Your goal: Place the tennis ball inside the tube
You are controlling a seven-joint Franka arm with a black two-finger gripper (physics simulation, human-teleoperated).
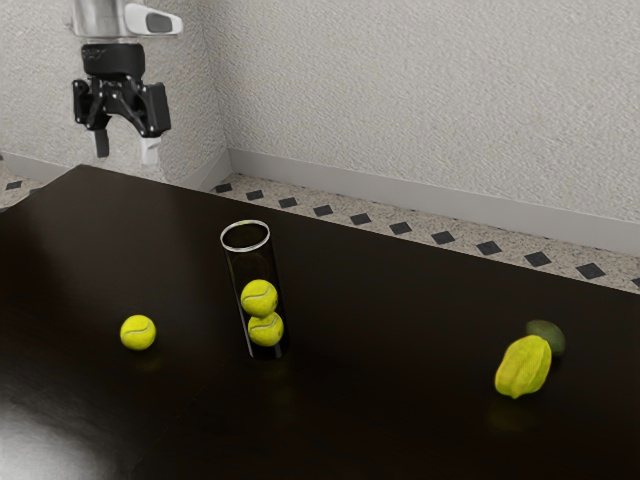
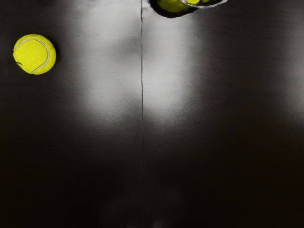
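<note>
High over the table's far edge, at the exterior view's upper left, my gripper (image 1: 124, 148) is open with nothing between its fingers. A loose yellow tennis ball (image 1: 138, 332) rests on the table, away from the gripper and to the exterior view's left of the tube. The clear tube (image 1: 246, 236) stands upright with its rim up, and two tennis balls are stacked inside its lower part. In the wrist view the loose ball (image 2: 34, 54) lies apart from the tube's rim (image 2: 209, 6), which is partly cut off.
On the dark table (image 1: 380, 430), toward the exterior view's right, a yellow star fruit (image 1: 523, 367) sits with a dark green round fruit (image 1: 546, 337) just behind it. A textured wall (image 1: 420, 100) rises beyond the tiled floor.
</note>
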